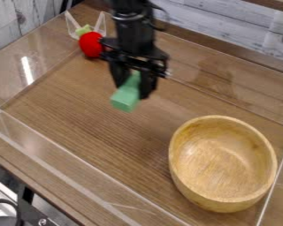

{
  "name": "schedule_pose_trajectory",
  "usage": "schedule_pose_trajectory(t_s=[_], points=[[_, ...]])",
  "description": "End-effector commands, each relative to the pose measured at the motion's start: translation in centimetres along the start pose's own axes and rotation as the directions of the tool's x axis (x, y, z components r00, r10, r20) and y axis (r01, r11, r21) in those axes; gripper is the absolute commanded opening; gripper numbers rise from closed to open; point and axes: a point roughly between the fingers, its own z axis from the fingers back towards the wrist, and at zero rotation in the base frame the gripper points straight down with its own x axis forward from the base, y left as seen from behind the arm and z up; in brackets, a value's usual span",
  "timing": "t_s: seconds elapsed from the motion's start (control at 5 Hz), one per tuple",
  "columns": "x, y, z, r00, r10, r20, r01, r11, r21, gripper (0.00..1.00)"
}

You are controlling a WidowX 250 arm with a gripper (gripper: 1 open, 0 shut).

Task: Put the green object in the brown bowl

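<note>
Above the table (61, 120), well apart from the brown bowl (222, 164) at near right, the fingers (132, 84) were closed on the green object (131, 93), seemingly lifted, though blurred, so it could clear the bowl's thick rim.

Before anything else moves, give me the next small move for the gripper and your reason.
Probably carry the small light-green block toward the robot's camera-side right, keeping it raised, until it is over the wide, round, light-tan wooden bowl. The block appears gripped at the jaws' lower end, and in the picture it sits up and left of the bowl's rim, so releasing now would likely miss.
</note>
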Motion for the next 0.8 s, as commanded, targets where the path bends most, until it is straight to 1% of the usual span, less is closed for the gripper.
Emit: schedule_pose_trajectory(t_s=[0.0,0.2,0.4,0.6], points=[[0.6,-3.3,0.5,0.996,-0.071,0.048,0.071,0.997,0.0,0.0],[0.8,-7.0,-0.5,0.987,-0.153,0.043,0.154,0.988,-0.001,0.0],[0.7,-10.0,-1.6,0.988,-0.144,0.053,0.144,0.99,-0.005,0.0],[0.4,-12.2,-2.6,0.988,-0.137,0.065,0.138,0.99,-0.009,0.0]])
